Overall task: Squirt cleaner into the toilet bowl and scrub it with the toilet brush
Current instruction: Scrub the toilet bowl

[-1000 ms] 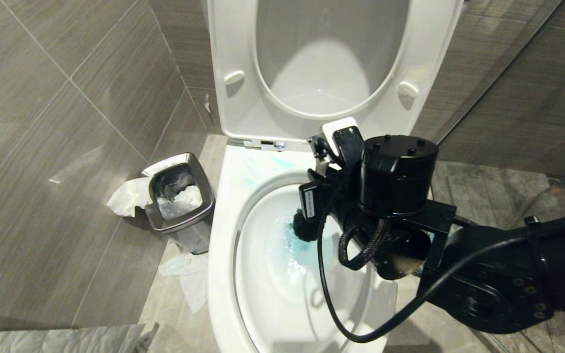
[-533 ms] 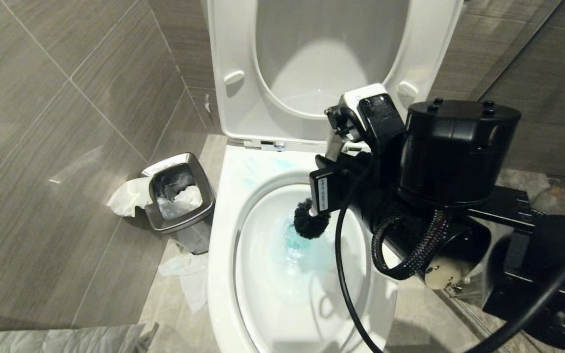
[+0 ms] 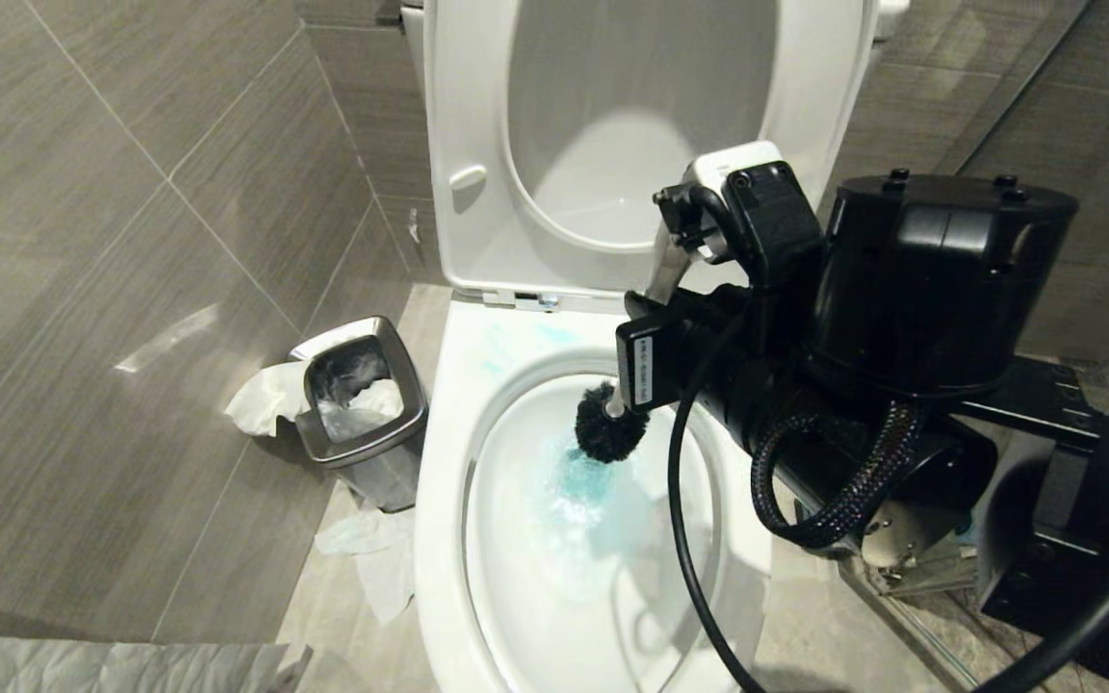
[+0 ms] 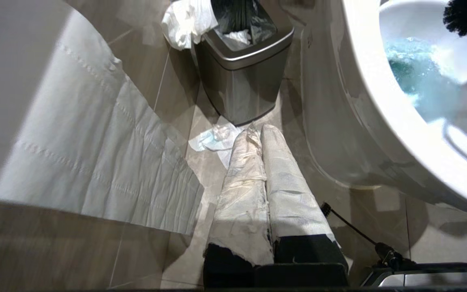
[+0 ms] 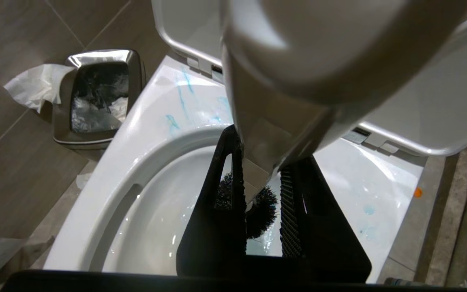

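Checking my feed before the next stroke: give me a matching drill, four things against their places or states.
Things:
1. brush
2. bin
3. seat
4. cleaner

Places or states:
A. flipped up against the lid
B. blue, pooled in the bowl
C. on the floor left of the toilet, tissue hanging out
D. gripped by the right gripper, head above the water

Pairs: 1-D, 2-C, 3-A, 4-B
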Tool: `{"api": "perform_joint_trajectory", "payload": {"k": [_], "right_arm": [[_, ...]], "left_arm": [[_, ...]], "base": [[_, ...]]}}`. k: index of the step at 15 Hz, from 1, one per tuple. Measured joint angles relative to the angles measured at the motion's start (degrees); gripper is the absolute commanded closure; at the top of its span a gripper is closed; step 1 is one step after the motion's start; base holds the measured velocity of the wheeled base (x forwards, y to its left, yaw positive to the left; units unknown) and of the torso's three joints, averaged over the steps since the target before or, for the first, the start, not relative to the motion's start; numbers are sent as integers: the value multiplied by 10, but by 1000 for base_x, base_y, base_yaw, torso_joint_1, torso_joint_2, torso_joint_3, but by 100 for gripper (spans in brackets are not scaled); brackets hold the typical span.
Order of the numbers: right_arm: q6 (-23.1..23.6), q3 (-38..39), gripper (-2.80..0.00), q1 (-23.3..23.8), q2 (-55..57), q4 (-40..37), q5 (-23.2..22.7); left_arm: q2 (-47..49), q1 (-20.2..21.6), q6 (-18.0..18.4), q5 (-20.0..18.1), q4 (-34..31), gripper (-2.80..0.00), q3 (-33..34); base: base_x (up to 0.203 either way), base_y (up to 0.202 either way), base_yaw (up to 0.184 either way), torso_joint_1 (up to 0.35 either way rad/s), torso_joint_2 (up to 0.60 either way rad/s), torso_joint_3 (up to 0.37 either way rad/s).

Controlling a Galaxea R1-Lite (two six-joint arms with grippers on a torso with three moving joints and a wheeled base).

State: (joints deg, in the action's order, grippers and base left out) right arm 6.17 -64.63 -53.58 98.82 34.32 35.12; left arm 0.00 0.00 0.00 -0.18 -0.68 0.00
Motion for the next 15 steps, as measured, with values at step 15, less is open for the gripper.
{"api": "perform_joint_trajectory", "payload": {"k": [15], "right_arm": [[-7,-7,0,1,21,0,0]], "left_arm": [[0,0,0,0,0,0,0]], "base": [[0,0,0,3,3,195]]}}
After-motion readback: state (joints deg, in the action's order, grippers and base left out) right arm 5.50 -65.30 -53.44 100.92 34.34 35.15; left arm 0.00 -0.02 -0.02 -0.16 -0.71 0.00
